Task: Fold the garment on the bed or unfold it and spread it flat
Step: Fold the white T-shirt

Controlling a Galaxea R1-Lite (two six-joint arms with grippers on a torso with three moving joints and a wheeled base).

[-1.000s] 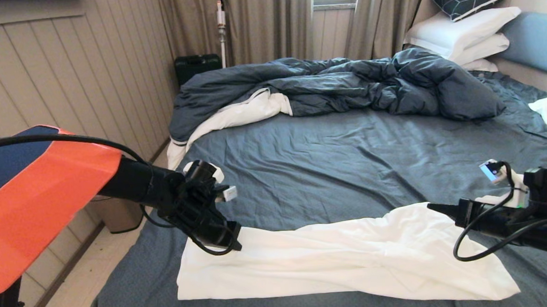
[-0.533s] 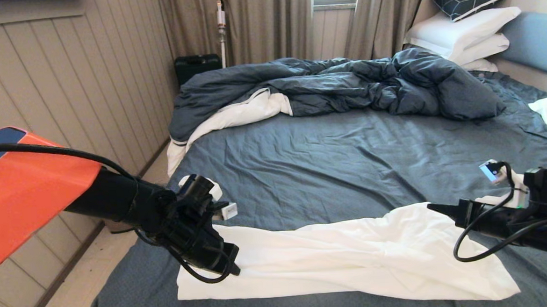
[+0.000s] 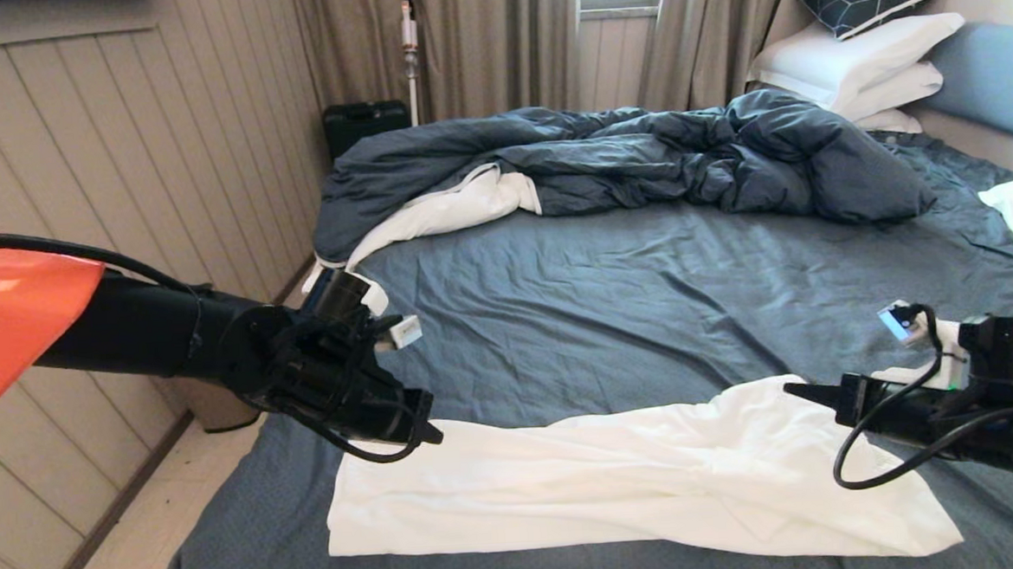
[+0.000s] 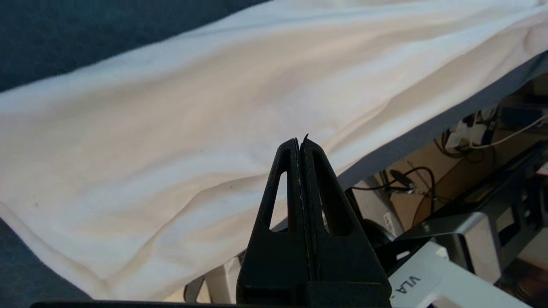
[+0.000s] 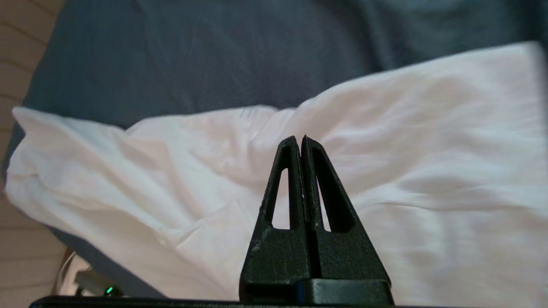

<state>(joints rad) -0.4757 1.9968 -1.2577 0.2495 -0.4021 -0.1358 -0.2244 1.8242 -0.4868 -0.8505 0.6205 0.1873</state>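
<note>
My left pincer is pressed shut on nothing, poised at the far left corner of the garment. My right pincer is likewise closed and empty, its tip at the garment's far right edge. Between them the white garment lies as a long, rumpled band across the near part of the bed, on the slate-blue sheet. Farther back a dark duvet is heaped, with white pillows at the headboard.

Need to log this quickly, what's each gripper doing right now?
Left gripper: closed, empty, above the garment.
Right gripper: closed, empty, above the garment's other end.
</note>
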